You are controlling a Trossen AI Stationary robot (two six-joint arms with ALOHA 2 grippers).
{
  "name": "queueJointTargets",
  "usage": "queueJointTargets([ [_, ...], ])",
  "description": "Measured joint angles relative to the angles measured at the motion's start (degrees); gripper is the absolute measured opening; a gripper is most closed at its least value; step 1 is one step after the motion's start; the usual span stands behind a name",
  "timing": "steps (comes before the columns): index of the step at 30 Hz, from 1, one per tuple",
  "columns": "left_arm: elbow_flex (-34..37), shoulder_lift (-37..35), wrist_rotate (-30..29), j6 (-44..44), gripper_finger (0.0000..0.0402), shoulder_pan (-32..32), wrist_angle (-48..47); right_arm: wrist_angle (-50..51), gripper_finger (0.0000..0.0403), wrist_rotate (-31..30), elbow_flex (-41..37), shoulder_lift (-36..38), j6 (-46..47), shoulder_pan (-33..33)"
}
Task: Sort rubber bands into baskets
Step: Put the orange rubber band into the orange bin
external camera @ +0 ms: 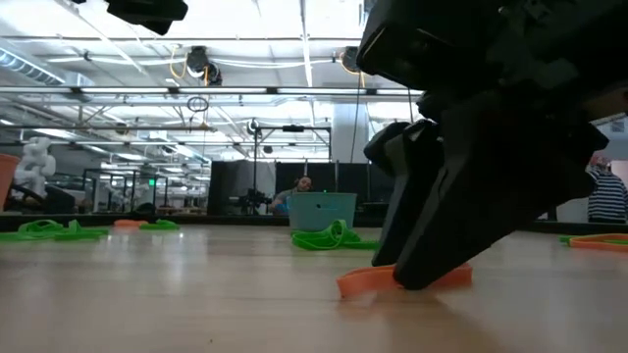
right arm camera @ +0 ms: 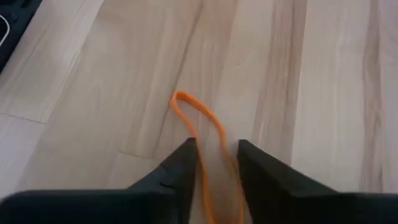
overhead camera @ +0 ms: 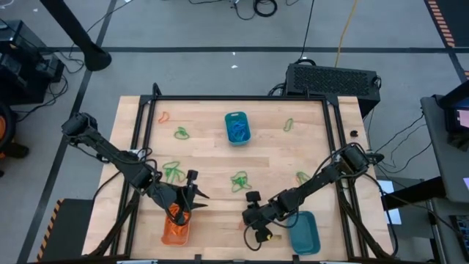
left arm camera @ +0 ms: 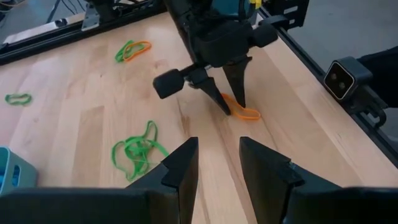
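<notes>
No legible writing or labels

A light wooden tabletop (overhead camera: 212,158) is seen, bordered by a black metal frame (overhead camera: 238,97). A black box-like unit (overhead camera: 331,79) is set just beyond the far right corner. Black cables (overhead camera: 256,7) are strewn over the grey floor (overhead camera: 198,73) past the far edge.
</notes>
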State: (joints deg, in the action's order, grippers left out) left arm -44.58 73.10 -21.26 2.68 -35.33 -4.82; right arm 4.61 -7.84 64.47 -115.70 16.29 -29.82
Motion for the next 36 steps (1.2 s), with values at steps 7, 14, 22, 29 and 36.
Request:
queueJointTargets([
  [7, 0.0, 1.19, 1.62, -0.03, 0.0125, -0.04, 2.35, 0.07, 0.0009, 0.06, -0.27, 0.91, -0.32, -0.46],
  [14, 0.02, 7.91, 2.17, -0.02, 0.0125, 0.61, 9.18, 3.83, 0.0003, -7.81, 2.28, 4.53, -3.37, -0.39],
  [22, 0.0, 16.6, 2.39, 8.27, 0.0125, 3.5, 21.88, 7.6, 0.0001, -14.89, 4.8, 9.8, -4.97, -0.26],
  [29, 0.0, 20.13, 11.76, 12.5, 0.0125, 8.9, 26.6, 6.97, 0.0, -15.37, 6.33, 10.25, -7.16, 0.52],
  [36, 0.0, 20.92, 15.59, 5.87, 0.0125, 10.25, 29.79, 7.03, 0.0, -17.39, 6.4, 10.25, -7.08, 1.53],
])
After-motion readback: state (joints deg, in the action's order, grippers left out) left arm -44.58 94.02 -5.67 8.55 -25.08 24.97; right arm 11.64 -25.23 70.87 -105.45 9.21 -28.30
